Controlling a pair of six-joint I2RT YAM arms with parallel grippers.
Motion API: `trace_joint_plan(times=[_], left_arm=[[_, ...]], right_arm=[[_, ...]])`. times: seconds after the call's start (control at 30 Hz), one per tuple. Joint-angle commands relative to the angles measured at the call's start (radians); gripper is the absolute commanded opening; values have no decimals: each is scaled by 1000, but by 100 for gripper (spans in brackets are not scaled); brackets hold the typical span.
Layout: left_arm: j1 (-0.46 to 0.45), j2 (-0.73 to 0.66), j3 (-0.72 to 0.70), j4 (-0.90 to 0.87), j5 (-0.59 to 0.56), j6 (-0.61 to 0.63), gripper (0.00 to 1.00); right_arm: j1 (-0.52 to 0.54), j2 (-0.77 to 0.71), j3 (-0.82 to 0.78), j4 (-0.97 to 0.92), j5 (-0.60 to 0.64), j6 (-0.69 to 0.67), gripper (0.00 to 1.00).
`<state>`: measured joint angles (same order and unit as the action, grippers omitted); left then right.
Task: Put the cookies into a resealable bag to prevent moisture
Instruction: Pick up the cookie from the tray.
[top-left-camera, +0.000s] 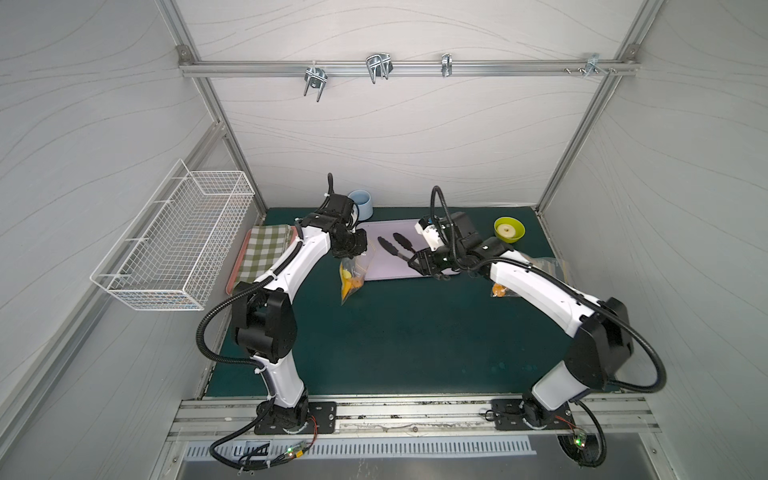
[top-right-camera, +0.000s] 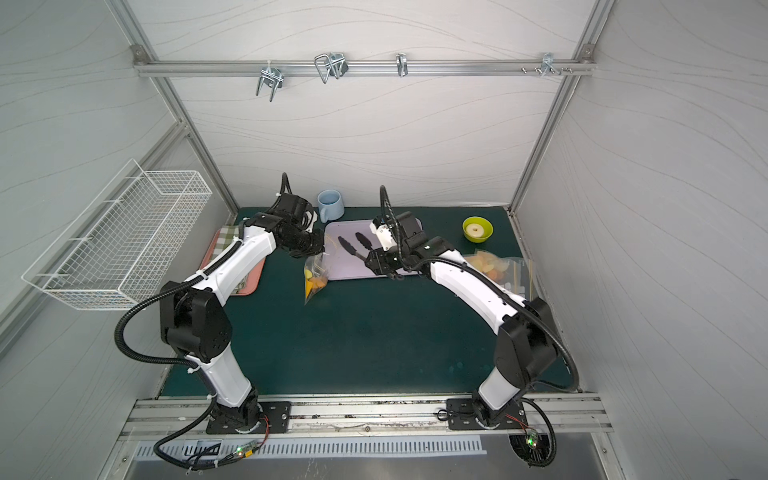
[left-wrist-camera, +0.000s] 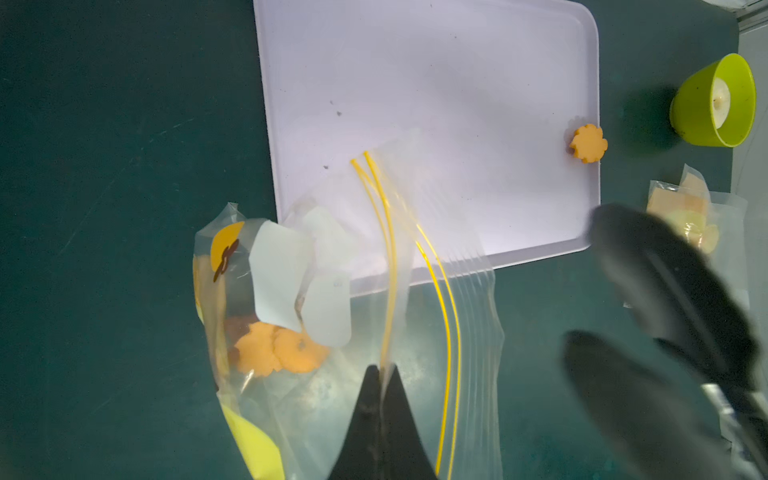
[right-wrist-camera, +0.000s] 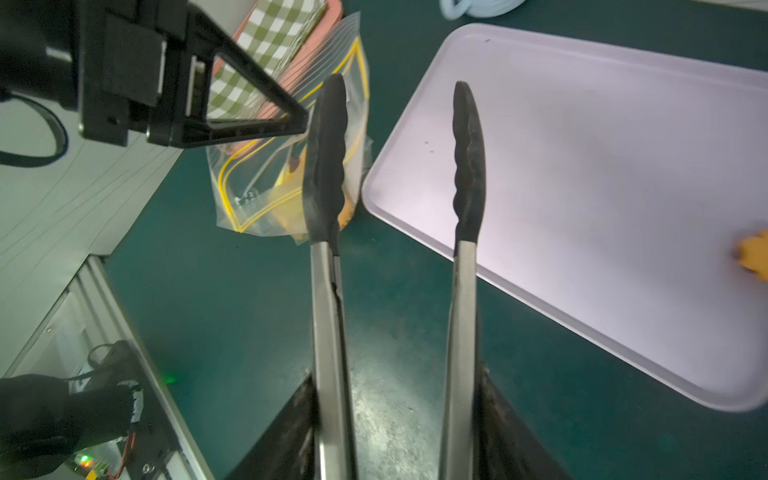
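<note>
Nearest, above the green table (top-left-camera: 395, 340): left tool (left-wrist-camera: 384, 376) pressed together on one lip of the bag (left-wrist-camera: 320, 390), right beside the yellow zip lines. Lifts that lip alone, seemingly to let the other sag and leave the mouth gaping toward the tray (left-wrist-camera: 436, 83). Hangs the bag's bottom down toward the table; touching or not, hard to tell. Holds several orange cookies (left-wrist-camera: 276, 349) low inside, away from the opening.

Just beyond: right tool (right-wrist-camera: 395, 374) clamped around the steel handles of the tongs (right-wrist-camera: 463, 291). Squeezes only lightly, judging by the black tips standing well apart with nothing between them. Poises those tips over the tray's end nearest the bag, close to its mouth; probably a spot chosen for a short trip between tray and bag.

Farther on: tray lying flat, one corner overlapped by the bag's lip in the left wrist view, likely so as to spare any dropped piece a fall onto the table. Carries one flower cookie (left-wrist-camera: 588, 143), touching the rim on the side toward the green bowl (left-wrist-camera: 690, 112). Not to be found in either top view; presumably hidden beneath the right arm. Reads as the last loose piece, putting the bagging near its end, with sealing not yet done.

Calls next for swinging the tongs across the tray and closing on the cookie's edges without skidding it over the rim.

At the back: bowl with a pale round piece inside, no part of the job; blue mug (top-right-camera: 331, 205) by the wall; second bag (top-right-camera: 498, 270) beside the right arm, well apart from the work.
</note>
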<state>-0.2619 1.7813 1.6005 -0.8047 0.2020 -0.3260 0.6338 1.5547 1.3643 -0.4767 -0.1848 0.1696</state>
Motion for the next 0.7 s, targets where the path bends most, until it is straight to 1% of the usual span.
trace_joint_plan(times=[0.0,0.13,0.2,0.23,0.3,0.4,0.67], left_arm=[[5,8,36,-5,-3,4,0],[4,5,36,-5,-1,3,0],[6,4,36,-4,-1,4,0],[5,4,36,-5,-1,4,0],[5,5,35,-5,0,4,0],[6,6,36,-5,1,4,0],[4,5,36,-4,1,3,0]], right_arm=[[-69,-80,-34,20,110,-3,56],[-133,-50,-37,-87,224,-37,55],[-153,-6,-10,-169,291,-42,54],[-159,14,4,-202,306,-45,54],[-177,62,26,-265,300,-41,53],[-204,103,25,-303,290,-29,53],[-257,179,50,-312,217,-9,53]])
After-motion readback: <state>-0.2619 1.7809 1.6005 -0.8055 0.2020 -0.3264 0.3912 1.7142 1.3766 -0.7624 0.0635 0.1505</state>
